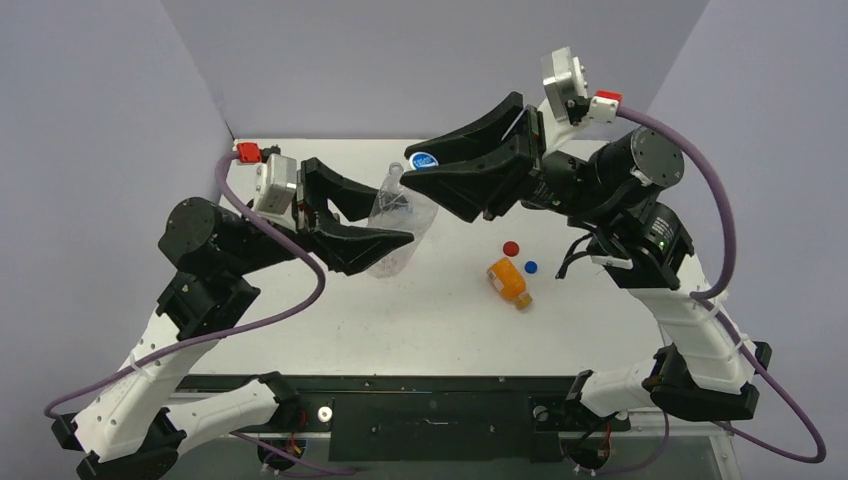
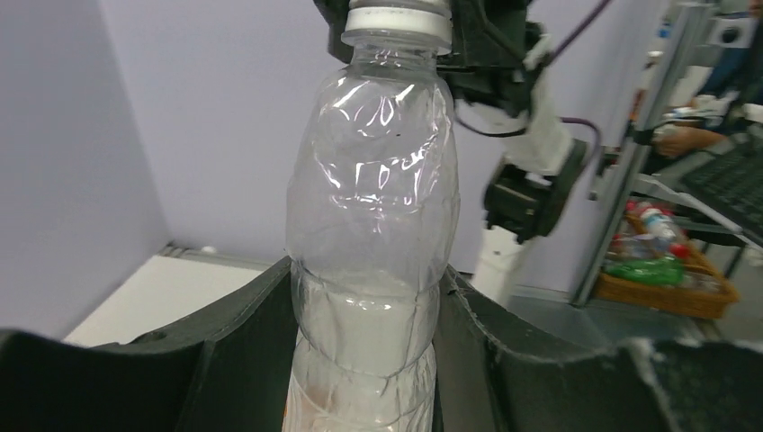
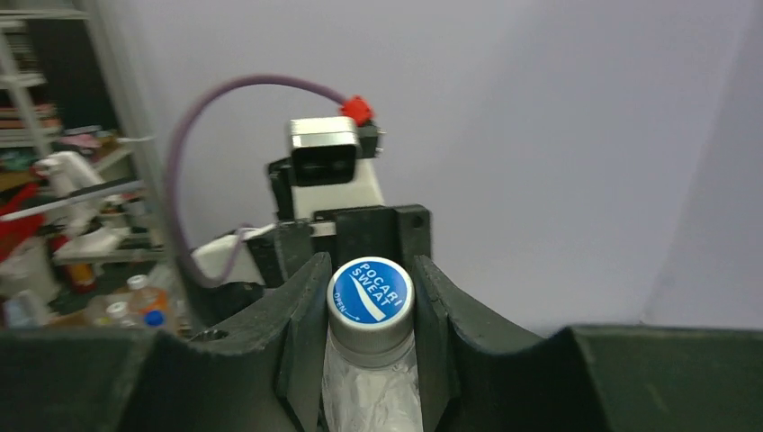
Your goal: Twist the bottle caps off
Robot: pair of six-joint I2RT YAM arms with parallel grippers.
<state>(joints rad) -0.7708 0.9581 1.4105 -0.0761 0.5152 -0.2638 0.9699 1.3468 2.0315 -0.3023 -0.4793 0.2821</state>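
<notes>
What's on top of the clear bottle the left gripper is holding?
A white cap with a blue Pocari Sweat top sits on the clear bottle, clamped by the right gripper. The neck threads under it are covered.

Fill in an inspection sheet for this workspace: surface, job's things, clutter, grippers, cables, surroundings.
Surface: white table.
Job's things: clear bottle held between both grippers, blue-topped cap on it; orange bottle lying on its side; red cap and blue cap loose beside it.
Clutter: nothing seen.
Grippers: left gripper shut on the clear bottle's body; right gripper shut on the blue-topped cap.
Cables: purple cables loop along both arms.
Surroundings: plain walls; basket of bottles beyond the table.
</notes>
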